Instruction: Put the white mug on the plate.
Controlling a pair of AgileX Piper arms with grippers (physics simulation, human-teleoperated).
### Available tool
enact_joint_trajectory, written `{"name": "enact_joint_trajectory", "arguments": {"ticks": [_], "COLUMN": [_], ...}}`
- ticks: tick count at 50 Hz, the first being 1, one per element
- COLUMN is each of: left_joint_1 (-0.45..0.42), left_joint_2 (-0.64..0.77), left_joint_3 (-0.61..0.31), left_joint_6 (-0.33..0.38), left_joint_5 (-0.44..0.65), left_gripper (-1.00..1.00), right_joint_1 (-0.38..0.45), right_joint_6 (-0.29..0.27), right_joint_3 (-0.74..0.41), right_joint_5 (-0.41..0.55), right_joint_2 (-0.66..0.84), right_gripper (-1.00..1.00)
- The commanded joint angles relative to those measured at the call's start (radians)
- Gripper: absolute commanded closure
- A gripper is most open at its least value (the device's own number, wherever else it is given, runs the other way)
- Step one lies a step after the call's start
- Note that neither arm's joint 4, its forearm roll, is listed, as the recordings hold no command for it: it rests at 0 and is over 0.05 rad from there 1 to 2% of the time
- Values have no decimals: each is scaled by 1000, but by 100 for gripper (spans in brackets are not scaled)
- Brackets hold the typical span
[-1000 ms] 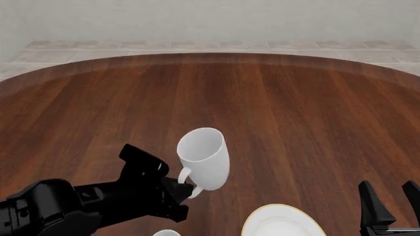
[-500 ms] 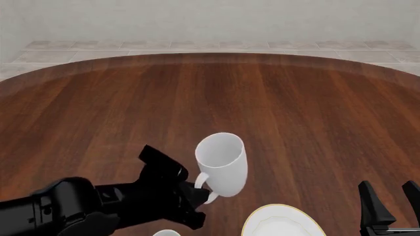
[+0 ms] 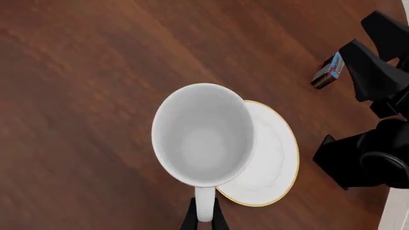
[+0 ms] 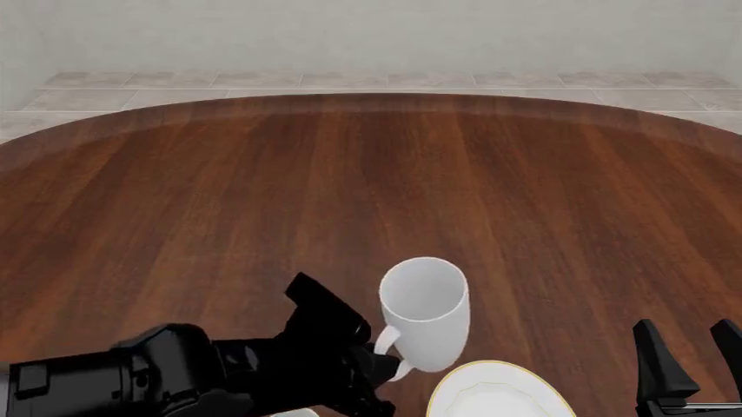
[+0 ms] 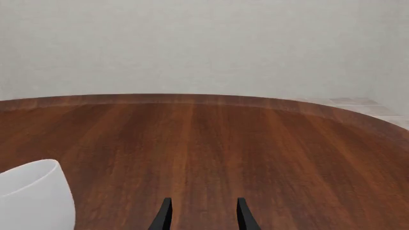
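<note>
Here the left claw (image 4: 388,365) is pinching the loop handle of the plain glossy white cylindrical mug (image 4: 425,311), holding it in the air above the dark wooden bench (image 4: 371,191). In the front view the mug is hanging just beyond the far edge of the round shallow white plate with the thin gold rim line (image 4: 499,393), its long axis tilting, open mouth facing up and toward the left arm's side, handle pointing back toward the left arm. The left wrist view is looking straight down into the mug (image 3: 203,135), showing what the front view is not: the mug is overlapping one side of the plate (image 3: 268,158), with the handle gripped between the two black fingers. That view is also revealing a small red, white and blue box (image 3: 328,71) lying on the bench beside the right arm. The right claw (image 5: 201,215) is resting with its fingers spread apart, gripping nothing, the mug's side (image 5: 35,199) showing off to one side.
</note>
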Motion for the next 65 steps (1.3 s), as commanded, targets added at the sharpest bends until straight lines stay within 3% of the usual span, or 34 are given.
{"name": "enact_joint_trajectory", "arguments": {"ticks": [1, 65], "left_joint_1": [-34, -183], "left_joint_2": [34, 163], "left_joint_3": [-22, -84], "left_joint_6": [7, 15], "left_joint_5": [-14, -67], "left_gripper": [100, 100], "right_joint_1": [0, 0], "right_joint_6": [-1, -1], "right_joint_3": [0, 0], "right_joint_5": [0, 0], "right_joint_2": [0, 0], "right_gripper": [-100, -100]}}
